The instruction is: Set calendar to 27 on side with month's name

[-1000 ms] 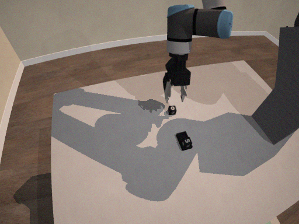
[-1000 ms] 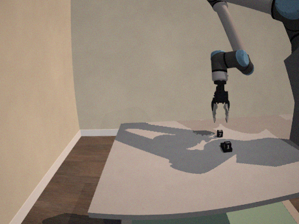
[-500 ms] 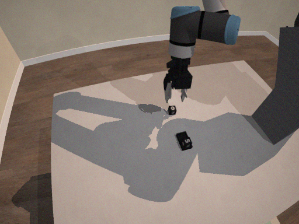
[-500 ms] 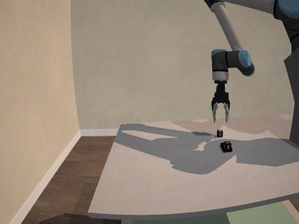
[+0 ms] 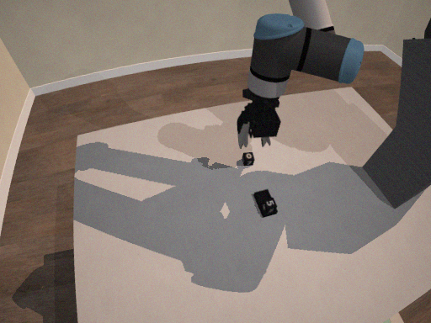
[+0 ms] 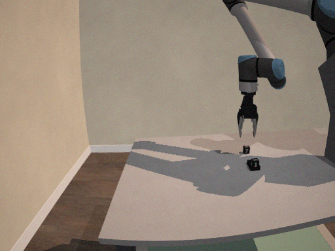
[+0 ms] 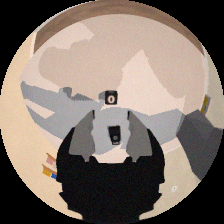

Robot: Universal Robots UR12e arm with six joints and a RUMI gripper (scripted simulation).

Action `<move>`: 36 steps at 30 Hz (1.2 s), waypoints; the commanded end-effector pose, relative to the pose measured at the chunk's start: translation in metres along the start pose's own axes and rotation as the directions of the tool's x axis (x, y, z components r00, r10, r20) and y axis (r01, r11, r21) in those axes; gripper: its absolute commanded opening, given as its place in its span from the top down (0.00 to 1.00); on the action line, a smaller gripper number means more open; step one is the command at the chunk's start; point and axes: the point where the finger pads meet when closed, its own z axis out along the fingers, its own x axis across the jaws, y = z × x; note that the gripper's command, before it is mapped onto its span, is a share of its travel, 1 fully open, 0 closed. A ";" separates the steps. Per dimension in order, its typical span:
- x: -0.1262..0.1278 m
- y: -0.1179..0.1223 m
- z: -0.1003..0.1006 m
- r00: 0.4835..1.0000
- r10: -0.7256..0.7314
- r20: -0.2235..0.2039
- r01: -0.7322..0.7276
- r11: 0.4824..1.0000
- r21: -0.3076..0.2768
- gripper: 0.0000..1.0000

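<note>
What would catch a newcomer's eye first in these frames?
The grey arm with blue joint caps, its black hand hanging open above the pale table. Just below sits a small black number cube, alone, beside a black tray holding a second cube showing 5 on top.

The gripper (image 5: 253,141) hangs partly open and empty above the loose cube (image 5: 247,158). The tray (image 5: 265,203), holding a cube showing 5, lies at 5 o'clock from the loose cube.

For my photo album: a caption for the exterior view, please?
Open tool poised above a loose number cube; tray nearby.
</note>
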 end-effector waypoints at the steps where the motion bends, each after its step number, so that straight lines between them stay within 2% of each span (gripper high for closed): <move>1: 0.000 0.000 -0.001 1.000 0.001 0.002 -0.001 0.999 0.035 0.58; 3: 0.000 0.000 -0.001 1.000 0.001 0.002 -0.001 0.999 0.035 0.58; 4: 0.000 0.000 -0.001 1.000 0.001 0.002 -0.001 0.999 0.035 0.00; 21: 0.000 0.000 -0.001 1.000 0.001 0.002 -0.001 0.999 0.035 0.00; 29: 0.000 0.000 -0.012 1.000 0.000 0.002 0.000 0.999 0.035 0.00; 30: 0.000 0.000 -0.012 1.000 0.000 0.002 0.000 0.999 0.035 0.71; 36: 0.000 0.000 -0.012 1.000 0.000 0.002 0.000 0.999 0.035 0.71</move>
